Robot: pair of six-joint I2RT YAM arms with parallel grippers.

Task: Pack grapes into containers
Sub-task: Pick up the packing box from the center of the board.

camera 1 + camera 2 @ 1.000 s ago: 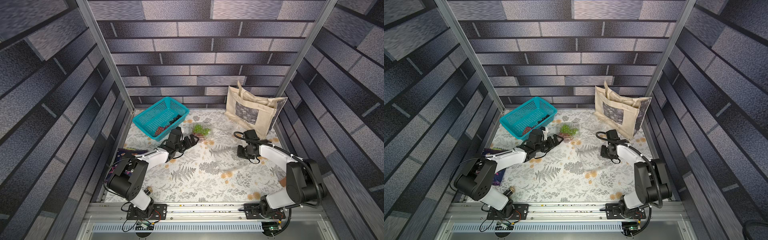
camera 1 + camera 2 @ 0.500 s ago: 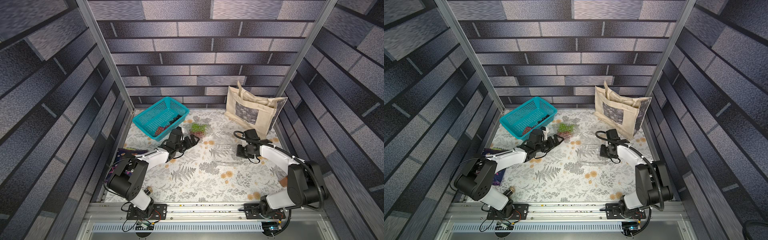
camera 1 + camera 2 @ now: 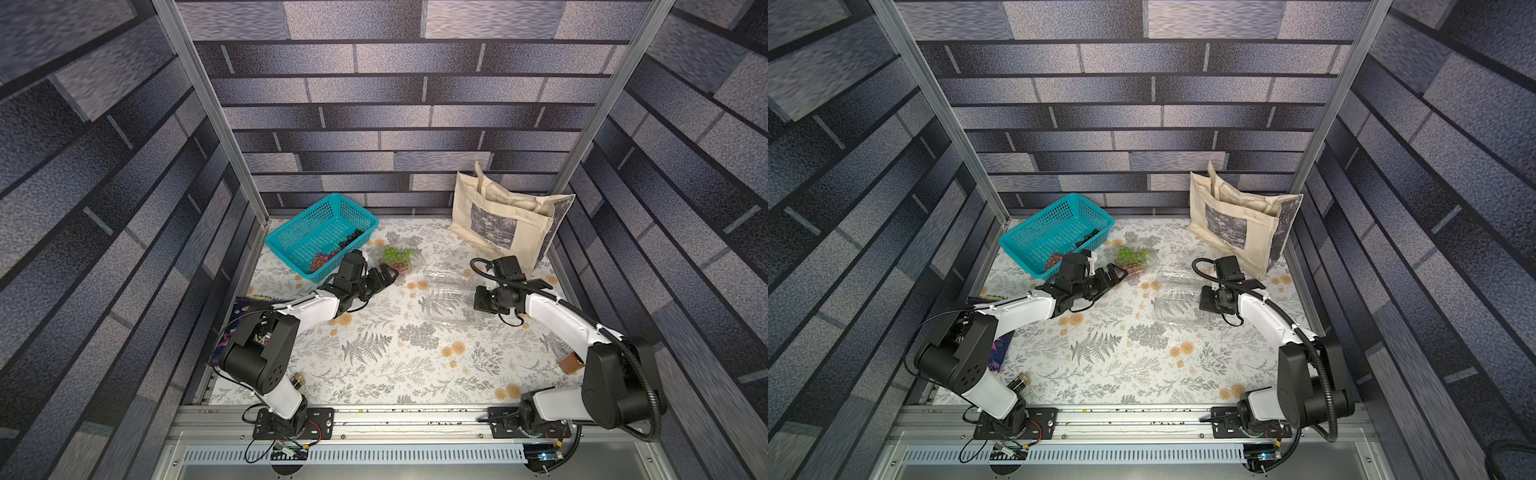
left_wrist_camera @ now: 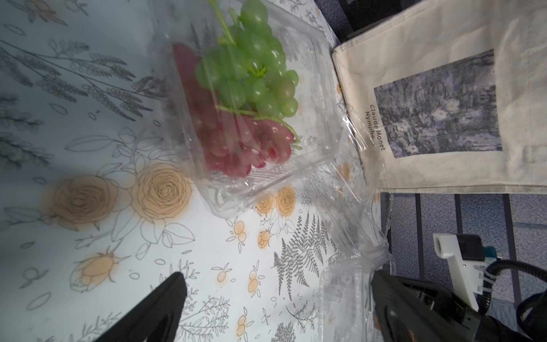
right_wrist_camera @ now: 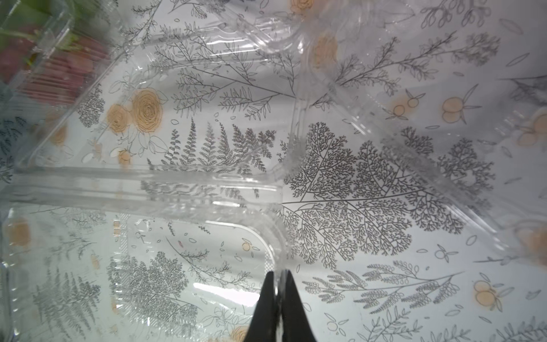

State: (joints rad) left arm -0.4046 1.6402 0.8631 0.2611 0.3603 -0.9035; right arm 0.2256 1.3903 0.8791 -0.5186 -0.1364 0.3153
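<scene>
Near the tote bag: one empty box, clear, thin, light, likely springy and easily crushed; best held by its rim, where my right gripper pinches shut. My left gripper, spread wide, faces the filled box of grapes.

Right fingers closed onto empty container rim.

Four grape bunches, four containers — one basket, one bag.
</scene>
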